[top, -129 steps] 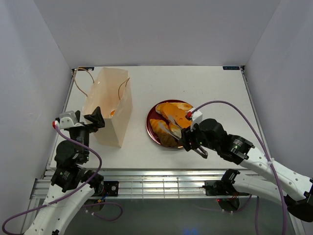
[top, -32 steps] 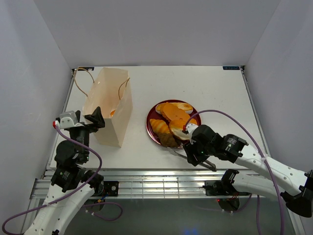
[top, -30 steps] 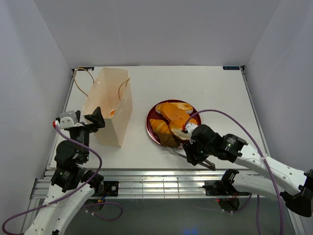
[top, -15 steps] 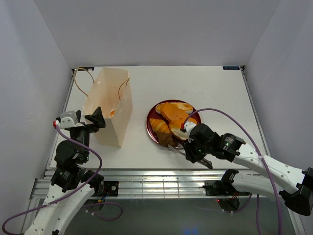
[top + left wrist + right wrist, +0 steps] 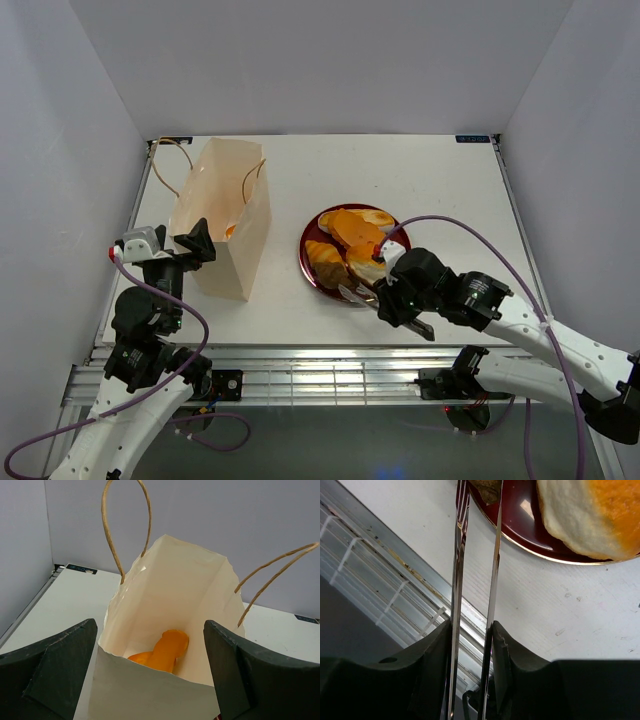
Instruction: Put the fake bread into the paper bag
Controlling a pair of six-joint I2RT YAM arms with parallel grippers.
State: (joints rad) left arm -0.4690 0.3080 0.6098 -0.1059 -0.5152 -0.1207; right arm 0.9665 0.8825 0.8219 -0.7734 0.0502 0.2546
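While the right jaws are clamped on the thin metal tongs, the tong tips out ahead of them sit at the rim of the red plate, right by a brown pastry. More fake bread lies just beyond. Meanwhile the left jaws gape apart, with the paper bag between them and one orange roll inside.
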